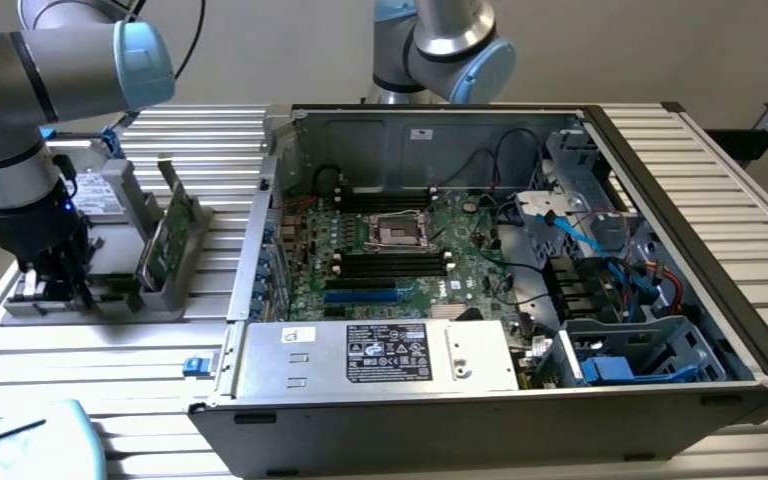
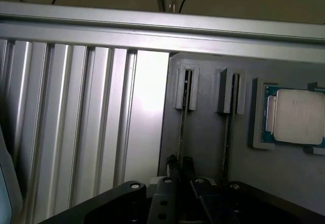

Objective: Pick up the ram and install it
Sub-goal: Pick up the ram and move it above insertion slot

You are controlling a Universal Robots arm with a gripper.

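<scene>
The ram (image 2: 181,132) stands on edge in a slot of the grey holder (image 2: 203,148), seen as a thin dark strip. My gripper (image 2: 181,162) is down over its middle, with the two black fingertips (image 2: 172,162) pressed against either side of it. A second thin stick (image 2: 227,137) stands in the neighbouring slot. In the exterior view the gripper (image 1: 53,285) is low over the holder (image 1: 157,300) at that view's left, beside the open computer case (image 1: 744,330). The motherboard (image 1: 418,250) lies inside the case, with long black memory slots (image 1: 384,262).
A square silver processor (image 2: 299,117) sits in a pocket of the holder. A taller green card (image 1: 157,240) with a metal bracket stands upright in the holder. Cables and drive cages crowd the case at the exterior view's right. A second arm (image 1: 438,50) stands behind the case.
</scene>
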